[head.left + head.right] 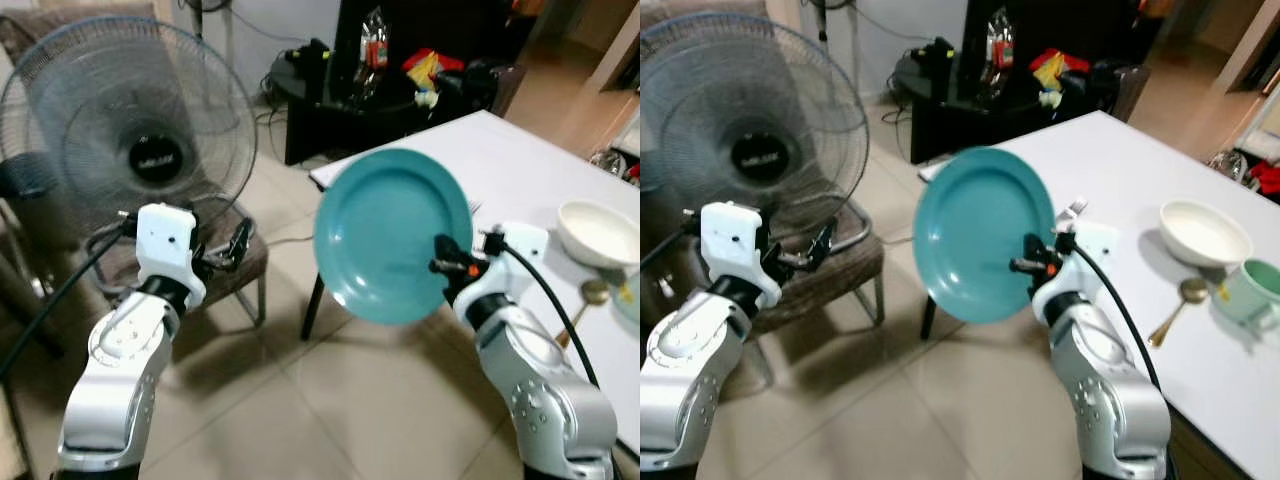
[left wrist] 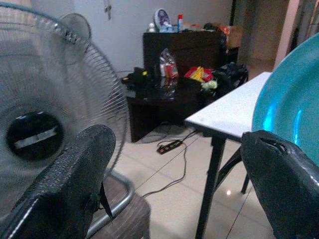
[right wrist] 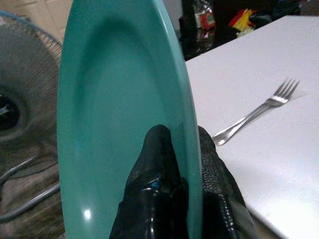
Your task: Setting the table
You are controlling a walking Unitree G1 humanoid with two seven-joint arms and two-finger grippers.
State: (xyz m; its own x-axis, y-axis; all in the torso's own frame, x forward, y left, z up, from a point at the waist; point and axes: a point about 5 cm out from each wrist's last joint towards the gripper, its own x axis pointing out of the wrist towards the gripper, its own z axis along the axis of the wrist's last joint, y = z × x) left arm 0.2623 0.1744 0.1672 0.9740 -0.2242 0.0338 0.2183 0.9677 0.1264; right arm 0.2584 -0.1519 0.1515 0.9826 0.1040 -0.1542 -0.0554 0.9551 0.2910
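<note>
Already our desk [image 1: 1120, 170] has a white bowl [image 1: 1205, 235], a spoon [image 1: 1175, 308], a green cup [image 1: 1252, 290] and a fork [image 3: 256, 112] on it. Our right tool [image 1: 447, 262] pinches the teal plate [image 1: 390, 235] upright in the air beside the desk's edge, so we must lay it down. Our left tool [image 1: 232, 247] is open and empty. We can read no words anywhere.

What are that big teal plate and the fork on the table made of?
The teal plate, pinched at its rim by the right gripper, looks like glossy plastic or melamine, with soft highlights and uniform colour, though glazed ceramic is possible. The fork looks like polished metal: silvery and reflective.
</note>
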